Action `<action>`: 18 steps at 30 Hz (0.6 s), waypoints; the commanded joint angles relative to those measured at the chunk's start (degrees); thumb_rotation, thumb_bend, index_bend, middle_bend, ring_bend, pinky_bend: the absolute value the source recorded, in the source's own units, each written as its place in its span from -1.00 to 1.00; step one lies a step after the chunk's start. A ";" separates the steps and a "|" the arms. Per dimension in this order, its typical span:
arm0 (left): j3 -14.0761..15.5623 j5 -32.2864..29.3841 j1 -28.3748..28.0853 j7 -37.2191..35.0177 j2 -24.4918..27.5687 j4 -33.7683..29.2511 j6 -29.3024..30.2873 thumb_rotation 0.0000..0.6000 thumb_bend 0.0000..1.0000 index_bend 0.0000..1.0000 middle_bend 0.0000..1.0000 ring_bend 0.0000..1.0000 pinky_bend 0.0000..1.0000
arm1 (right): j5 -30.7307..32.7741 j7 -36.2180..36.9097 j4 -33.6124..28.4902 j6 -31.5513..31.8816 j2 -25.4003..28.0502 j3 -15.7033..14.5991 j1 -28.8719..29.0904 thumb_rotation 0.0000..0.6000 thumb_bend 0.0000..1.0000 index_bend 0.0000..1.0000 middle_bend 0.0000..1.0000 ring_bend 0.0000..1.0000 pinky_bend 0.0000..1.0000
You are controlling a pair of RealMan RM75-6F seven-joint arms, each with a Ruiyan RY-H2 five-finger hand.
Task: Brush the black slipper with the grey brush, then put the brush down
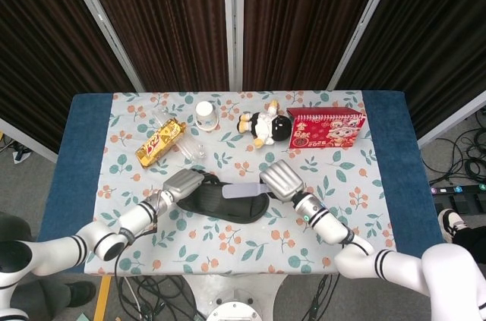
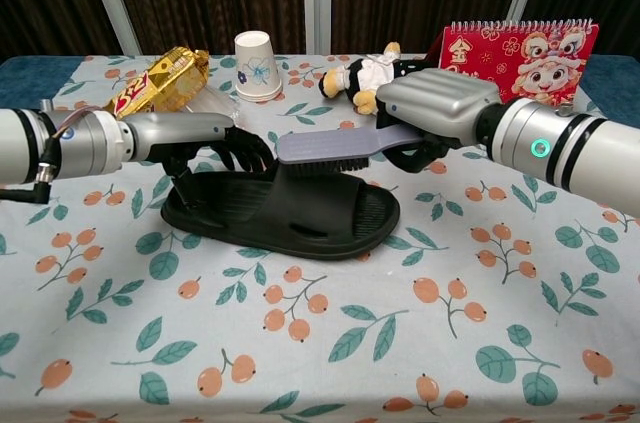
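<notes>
The black slipper (image 1: 228, 205) (image 2: 285, 211) lies on the floral tablecloth near the front middle. My left hand (image 1: 182, 183) (image 2: 205, 138) grips the slipper's heel end from the left. My right hand (image 1: 279, 179) (image 2: 435, 108) holds the grey brush (image 1: 244, 191) (image 2: 330, 149) by its handle. The brush head lies flat across the slipper's strap, bristles down, pointing left. Whether the bristles press on the strap I cannot tell.
At the back stand a white paper cup (image 1: 205, 115) (image 2: 256, 65), a yellow snack bag (image 1: 161, 141) (image 2: 158, 79), a plush doll (image 1: 266, 126) (image 2: 370, 76) and a red calendar (image 1: 326, 128) (image 2: 525, 46). A clear wrapper (image 1: 189, 150) lies by the bag.
</notes>
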 commanded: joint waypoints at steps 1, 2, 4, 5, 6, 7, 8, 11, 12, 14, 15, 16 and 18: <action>-0.19 -0.52 -0.27 -0.03 0.13 -0.31 -0.52 1.00 -0.48 -0.32 -0.20 -0.51 -0.53 | -0.85 -1.31 2.18 -0.56 -1.92 -0.77 0.83 1.00 0.20 1.00 1.00 1.00 1.00; -0.23 -0.65 -0.36 -0.03 0.18 -0.41 -0.70 1.00 -0.48 -0.32 -0.20 -0.51 -0.53 | -1.05 -1.15 2.25 -0.96 -1.92 -1.15 0.89 1.00 0.20 1.00 1.00 1.00 1.00; -0.26 -0.85 -0.51 -0.07 0.31 -0.60 -0.98 1.00 -0.48 -0.32 -0.20 -0.51 -0.53 | -1.85 -0.89 1.99 -1.58 -1.44 -2.28 0.86 1.00 0.20 1.00 1.00 1.00 1.00; -0.27 -0.89 -0.55 -0.05 0.33 -0.62 -1.01 1.00 -0.48 -0.32 -0.20 -0.51 -0.53 | -2.23 -0.73 1.73 -1.68 -1.11 -2.73 0.78 1.00 0.20 1.00 1.00 1.00 1.00; -0.25 -0.92 -0.58 -0.04 0.34 -0.61 -1.06 1.00 -0.48 -0.32 -0.20 -0.51 -0.53 | -2.69 -0.55 1.36 -1.80 -0.68 -3.33 0.65 1.00 0.20 1.00 1.00 1.00 1.00; -0.23 -0.98 -0.61 -0.07 0.31 -0.54 -1.10 1.00 -0.48 -0.32 -0.20 -0.51 -0.53 | -3.16 0.09 0.75 -1.86 -0.11 -3.99 0.40 1.00 0.20 1.00 1.00 1.00 1.00; -0.22 -1.03 -0.61 -0.09 0.25 -0.45 -1.12 1.00 -0.48 -0.32 -0.20 -0.51 -0.53 | -3.37 0.74 0.14 -2.01 0.36 -4.45 0.18 1.00 0.20 1.00 1.00 1.00 1.00; -0.21 -1.16 -0.69 -0.35 0.07 -0.19 -1.28 1.00 -0.48 -0.32 -0.20 -0.51 -0.53 | -4.74 2.04 -1.64 -2.38 2.15 -6.13 -0.19 1.00 0.21 1.00 1.00 1.00 1.00; -0.21 -1.17 -0.71 -0.45 0.04 -0.14 -1.32 1.00 -0.48 -0.32 -0.20 -0.51 -0.53 | -5.22 2.32 -2.15 -2.38 2.68 -6.56 -0.26 1.00 0.21 1.00 1.00 1.00 1.00; -0.17 -1.06 -0.84 -0.55 -0.04 -0.05 -1.41 1.00 -0.48 -0.32 -0.20 -0.51 -0.53 | -5.60 4.31 -3.48 -2.44 3.79 -6.83 -0.37 1.00 0.21 1.00 1.00 1.00 1.00; -0.14 -1.00 -0.88 -0.52 -0.08 0.00 -1.41 1.00 -0.48 -0.32 -0.20 -0.51 -0.53 | -5.54 5.34 -3.82 -2.25 4.15 -6.54 -0.40 1.00 0.21 1.00 1.00 1.00 1.00; -0.10 -0.93 -0.92 -0.48 -0.13 0.02 -1.38 1.00 -0.48 -0.32 -0.20 -0.51 -0.53 | -5.60 6.31 -3.75 -1.65 4.41 -6.01 -0.40 1.00 0.21 1.00 1.00 1.00 1.00; -0.08 -0.91 -0.94 -0.51 -0.16 -0.05 -1.33 1.00 -0.48 -0.32 -0.20 -0.51 -0.53 | -5.65 7.16 -3.03 -0.65 4.43 -5.11 -0.35 1.00 0.21 1.00 1.00 1.00 1.00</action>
